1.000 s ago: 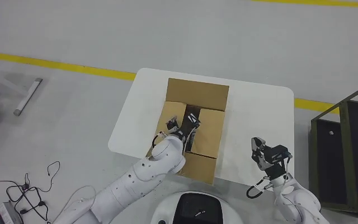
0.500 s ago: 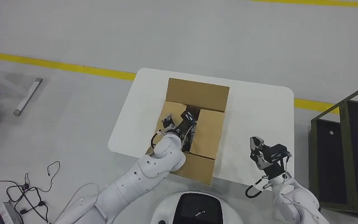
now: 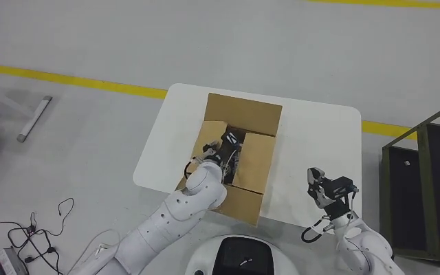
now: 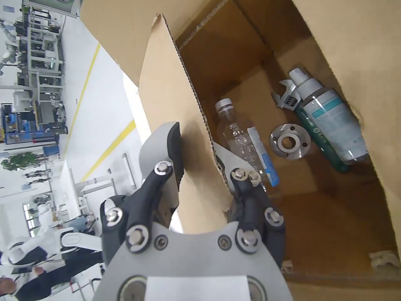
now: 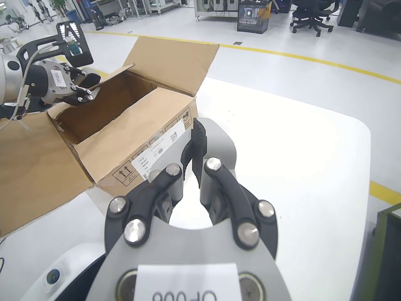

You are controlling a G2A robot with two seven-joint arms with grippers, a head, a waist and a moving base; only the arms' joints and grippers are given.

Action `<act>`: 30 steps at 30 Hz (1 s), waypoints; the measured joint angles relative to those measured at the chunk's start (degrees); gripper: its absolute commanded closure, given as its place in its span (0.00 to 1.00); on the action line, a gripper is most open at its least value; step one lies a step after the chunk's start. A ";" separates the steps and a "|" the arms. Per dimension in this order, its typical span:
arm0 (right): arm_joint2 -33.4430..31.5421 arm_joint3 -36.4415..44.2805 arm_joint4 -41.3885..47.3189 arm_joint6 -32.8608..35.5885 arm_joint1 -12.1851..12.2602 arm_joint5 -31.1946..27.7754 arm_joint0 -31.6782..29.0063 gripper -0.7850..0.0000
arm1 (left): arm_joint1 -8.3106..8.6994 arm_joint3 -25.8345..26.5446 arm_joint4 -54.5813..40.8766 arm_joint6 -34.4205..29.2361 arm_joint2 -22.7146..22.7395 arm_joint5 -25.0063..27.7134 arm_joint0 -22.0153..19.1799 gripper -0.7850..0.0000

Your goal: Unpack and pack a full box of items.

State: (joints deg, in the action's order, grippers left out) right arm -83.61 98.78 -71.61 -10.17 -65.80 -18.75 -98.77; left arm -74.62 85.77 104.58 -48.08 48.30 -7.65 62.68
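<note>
Cardboard flap [image 4: 166, 89] is between our left gripper's open fingers, and the box [image 3: 244, 113], mid-table [image 3: 316, 137], bares its bottle [image 4: 238, 136], flange [image 4: 290, 141] and can [image 4: 329, 120]. Our right gripper [image 5: 200, 145] hovers nearby with its fingers together, empty.
</note>
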 measured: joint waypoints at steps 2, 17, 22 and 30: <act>-0.26 -0.22 0.31 -0.01 -0.01 0.15 -0.03 1.00 | 0.06 2.14 -3.88 0.59 2.14 1.27 0.85 1.00; -9.61 0.93 9.02 0.53 0.86 -5.92 -2.77 1.00 | 0.76 10.88 -40.25 4.29 19.37 10.80 6.00 1.00; -11.06 -0.20 11.23 1.87 1.03 -7.99 -2.43 1.00 | 1.07 7.93 -48.88 3.94 23.06 13.45 6.09 1.00; -11.00 -1.33 11.70 2.27 0.95 -7.49 -2.01 1.00 | 1.32 4.09 -57.41 3.96 26.30 14.30 5.68 0.89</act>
State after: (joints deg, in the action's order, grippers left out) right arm -94.61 97.45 -59.91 -7.91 -64.85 -26.24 -100.79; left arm -73.30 89.86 47.17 -44.13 74.61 6.66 68.36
